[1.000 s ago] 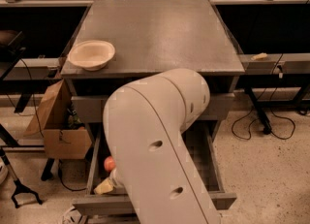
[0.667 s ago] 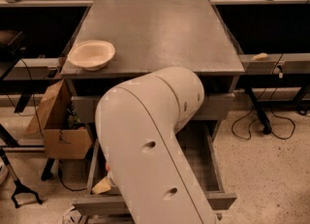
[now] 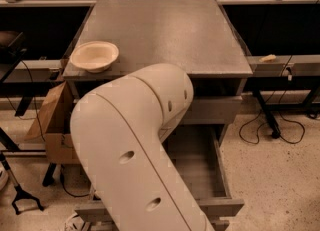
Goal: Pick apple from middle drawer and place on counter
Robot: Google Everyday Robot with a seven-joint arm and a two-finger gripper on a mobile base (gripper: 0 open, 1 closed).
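The middle drawer (image 3: 199, 171) stands pulled open below the counter (image 3: 160, 30), with its grey floor showing on the right side. My large cream arm (image 3: 135, 140) reaches down across the drawer's left half and covers it. The apple is hidden behind the arm. My gripper is out of view, somewhere below the arm's bulk. A cream bowl (image 3: 95, 56) sits at the counter's front left corner.
An open cardboard box (image 3: 54, 125) stands on the floor left of the drawers. A black stand (image 3: 22, 197) is at the lower left. Cables (image 3: 272, 131) lie on the floor to the right. Dark benches flank the counter.
My arm has swung further left and forward over the drawer. The apple, seen at the drawer's left side a second ago, is now covered by the arm.
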